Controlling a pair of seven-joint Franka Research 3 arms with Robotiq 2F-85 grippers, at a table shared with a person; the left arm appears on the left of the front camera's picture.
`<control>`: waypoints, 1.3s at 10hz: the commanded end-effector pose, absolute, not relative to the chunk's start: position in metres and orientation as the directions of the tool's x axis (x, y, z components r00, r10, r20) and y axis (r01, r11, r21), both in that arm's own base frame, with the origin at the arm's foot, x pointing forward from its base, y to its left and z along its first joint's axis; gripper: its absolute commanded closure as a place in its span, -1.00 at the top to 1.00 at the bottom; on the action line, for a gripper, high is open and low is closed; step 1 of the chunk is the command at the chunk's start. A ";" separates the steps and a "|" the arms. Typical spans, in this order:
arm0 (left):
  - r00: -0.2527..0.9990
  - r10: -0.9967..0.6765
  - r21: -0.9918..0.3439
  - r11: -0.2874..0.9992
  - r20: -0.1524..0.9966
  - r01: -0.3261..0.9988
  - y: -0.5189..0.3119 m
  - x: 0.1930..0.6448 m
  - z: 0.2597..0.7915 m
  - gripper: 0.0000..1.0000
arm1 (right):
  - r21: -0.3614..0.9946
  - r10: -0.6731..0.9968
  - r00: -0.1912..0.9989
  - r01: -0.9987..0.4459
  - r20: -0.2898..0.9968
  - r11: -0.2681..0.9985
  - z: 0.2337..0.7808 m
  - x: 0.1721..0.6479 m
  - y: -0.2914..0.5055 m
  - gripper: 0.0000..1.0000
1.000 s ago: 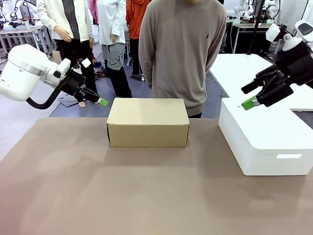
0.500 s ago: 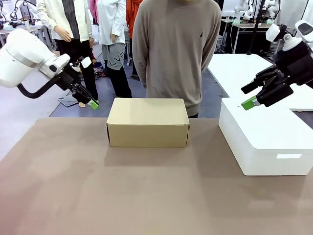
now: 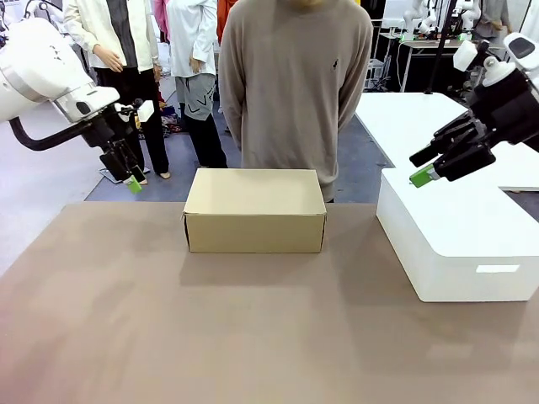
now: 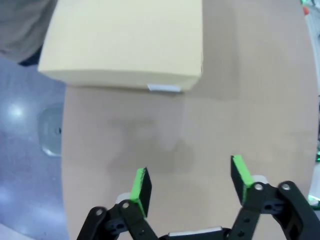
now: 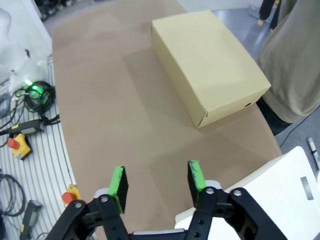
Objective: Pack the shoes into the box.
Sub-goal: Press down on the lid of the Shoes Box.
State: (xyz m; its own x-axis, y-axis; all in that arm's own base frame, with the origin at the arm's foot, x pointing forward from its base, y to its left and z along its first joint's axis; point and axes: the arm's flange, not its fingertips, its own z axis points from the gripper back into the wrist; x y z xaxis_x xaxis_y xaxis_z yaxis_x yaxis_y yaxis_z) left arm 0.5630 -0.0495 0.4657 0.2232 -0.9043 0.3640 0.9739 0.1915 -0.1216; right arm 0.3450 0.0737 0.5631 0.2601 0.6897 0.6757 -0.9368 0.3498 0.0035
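1. One tan-brown cardboard shoebox [image 3: 254,209] with its lid shut sits on the brown table [image 3: 253,337], toward the far edge and a little left of the middle, right in front of a person in a grey-brown sweater [image 3: 290,84] who stands at the far side.
2. Up at the left, the left end effector [image 3: 132,181], black with green pads, hangs in the air above the table's far left corner, pointing downward, well apart from the shoebox and to its left.
3. From the left wrist view, that end effector's [image 4: 189,187] two green-padded fingers stand spread with nothing between them; bare table shows in the gap, and the shoebox [image 4: 125,42] lies farther ahead, untouched.
4. Over on the right, the right end effector [image 3: 424,172] is raised above a large white rounded box [image 3: 459,240] that stands on the table's right side, well away from the shoebox.
5. From the right wrist view, its [image 5: 156,181] fingers are parted and empty too, with the shoebox [image 5: 207,65] lying far ahead of them across open table and the white box's corner [image 5: 280,175] just beside.
6. Several clothed mannequins stand farther back behind the table.
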 end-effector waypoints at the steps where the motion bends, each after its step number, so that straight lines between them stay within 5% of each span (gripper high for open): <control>1: 0.274 -0.916 -0.094 0.258 0.292 0.962 -0.051 0.534 0.460 1.00 | 0.033 0.738 0.307 -0.932 0.601 0.361 0.600 0.363 0.092 -0.94; 10: 0.376 -0.916 -0.007 0.379 0.140 0.925 -0.062 0.500 0.434 1.00 | 0.040 0.825 0.474 -0.873 0.308 0.486 0.630 0.472 0.240 -1.00; 13: 0.360 -0.919 -0.024 0.361 0.160 0.932 -0.062 0.504 0.436 1.00 | 0.036 0.828 0.445 -0.887 0.341 0.461 0.617 0.472 0.242 -1.00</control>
